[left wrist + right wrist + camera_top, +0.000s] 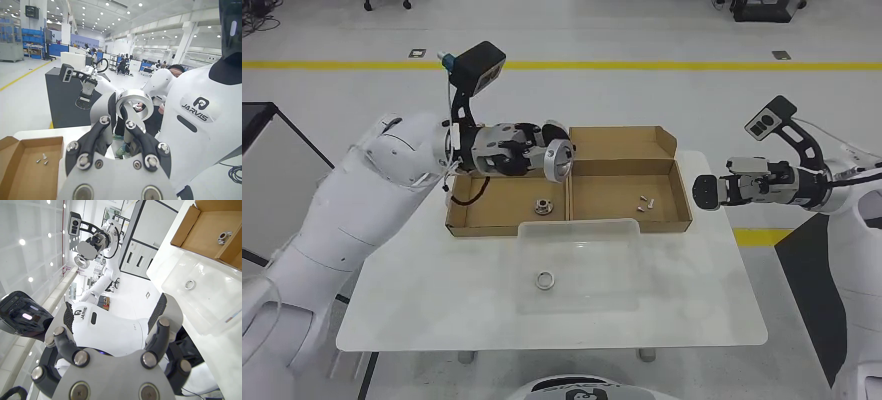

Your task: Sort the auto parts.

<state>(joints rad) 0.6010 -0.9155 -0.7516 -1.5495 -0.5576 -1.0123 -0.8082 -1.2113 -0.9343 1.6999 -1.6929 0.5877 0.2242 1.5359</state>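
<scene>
- Two grippers show in the top view. The left gripper hangs in the upper left of the frame, over the left side of the cardboard box, and grasps a large metal ring.
- Its own wrist view tells us how it grips. One finger lies outside the ring's wall and the other passes through the hole, so the wall is pinched between them.
- At the right edge of the top view the right gripper hangs beside the table, just off the box's right end. Seen side-on there, its fingers are hard to judge. Its wrist view shows them spread wide with nothing between them.
- We see a flanged metal hub in the box's left compartment and three small screws in the lower right one.
- Just in front of the box stands a clear plastic tray, with one small ring in its left half.
- The left wrist view brings the screws close. The right wrist view gives us the hub, the small ring in the tray, and the held ring far off.
</scene>
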